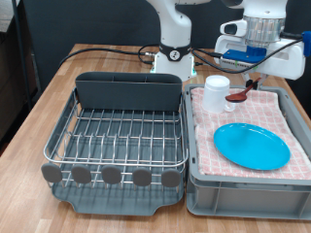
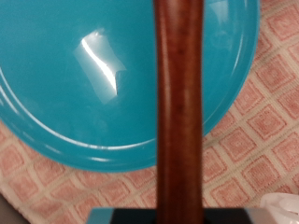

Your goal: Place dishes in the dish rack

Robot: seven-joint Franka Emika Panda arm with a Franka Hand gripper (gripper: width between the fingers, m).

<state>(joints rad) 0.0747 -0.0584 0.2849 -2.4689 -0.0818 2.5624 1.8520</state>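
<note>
My gripper (image 1: 255, 78) hangs over the far end of the grey bin and is shut on the dark reddish-brown wooden spoon (image 1: 241, 94), which slants down beside the white mug (image 1: 216, 90). In the wrist view the spoon's handle (image 2: 177, 112) runs straight through the middle of the picture, above the light-blue plate (image 2: 84, 84). The plate (image 1: 251, 146) lies flat on the pink checked cloth in the bin. The silver wire dish rack (image 1: 117, 136) with its dark grey caddy (image 1: 128, 90) stands at the exterior view's left and holds no dishes.
The grey plastic bin (image 1: 243, 186) lined with pink checked cloth (image 1: 206, 121) sits right of the rack, touching it. The robot base (image 1: 175, 53) and black cables lie behind on the wooden table (image 1: 39, 107).
</note>
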